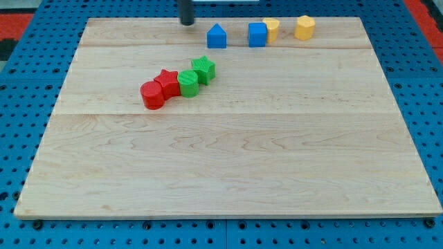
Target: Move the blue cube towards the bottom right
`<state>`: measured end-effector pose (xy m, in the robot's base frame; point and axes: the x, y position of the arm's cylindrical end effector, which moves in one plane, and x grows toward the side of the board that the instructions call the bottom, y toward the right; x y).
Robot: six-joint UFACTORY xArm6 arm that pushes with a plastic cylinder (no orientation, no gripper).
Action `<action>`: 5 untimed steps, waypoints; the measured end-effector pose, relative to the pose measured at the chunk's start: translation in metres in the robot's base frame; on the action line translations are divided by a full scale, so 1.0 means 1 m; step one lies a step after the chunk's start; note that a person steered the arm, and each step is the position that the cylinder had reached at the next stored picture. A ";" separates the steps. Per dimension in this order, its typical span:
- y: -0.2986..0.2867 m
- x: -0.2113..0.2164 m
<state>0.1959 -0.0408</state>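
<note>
Camera view. A wooden board (228, 173) rests on a blue pegboard base (14, 104). My tip (187, 23), the lower end of a straight dark rod with no jaws to open or close, stands near the view's top edge, left of centre. The blue cube (257, 34) lies to the tip's right along the same top band, well apart from it, with a blue house-shaped block (217, 37) between the two. A yellow block (272, 28) touches the cube's right rear side; a yellow hexagonal block (304, 27) sits further right. Near the board's left centre a diagonal row runs: red cylinder (152, 95), red star (167, 83), green block (187, 83), green star (203, 69).

Judged step: approach, with no contact yet. The next move likely calls for carrying the tip past the blue house-shaped block to the cube's upper-left side, then pushing diagonally toward the view's bottom right, without dragging the adjoining yellow block.
</note>
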 end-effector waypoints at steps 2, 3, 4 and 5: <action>0.117 0.049; 0.136 0.103; 0.177 0.138; 0.207 0.206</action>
